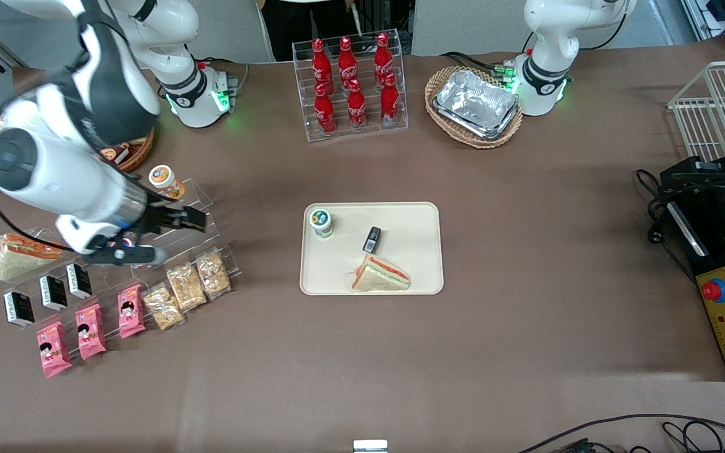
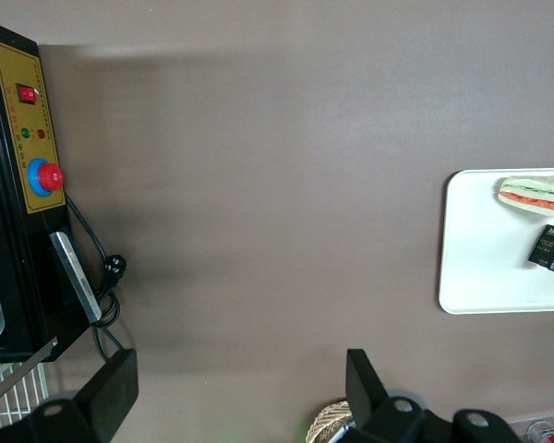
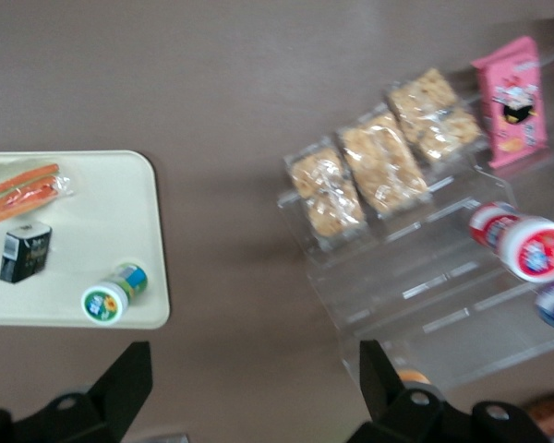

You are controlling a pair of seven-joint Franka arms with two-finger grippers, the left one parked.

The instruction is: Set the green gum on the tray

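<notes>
The green gum is standing upright on the tray, in its corner toward the working arm. The tool is being held wide open, empty, above the clear display rack. A light, rigid, smooth canister is being judged; its cylindrical sides are being favoured for gripping.

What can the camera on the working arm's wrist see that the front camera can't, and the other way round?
Only the wrist view shows the red-lidded and blue canisters on the clear rack. Only the front view shows the cola bottles and foil pans. Both show the tray holding the green gum, black box and sandwich, plus the granola packs.
</notes>
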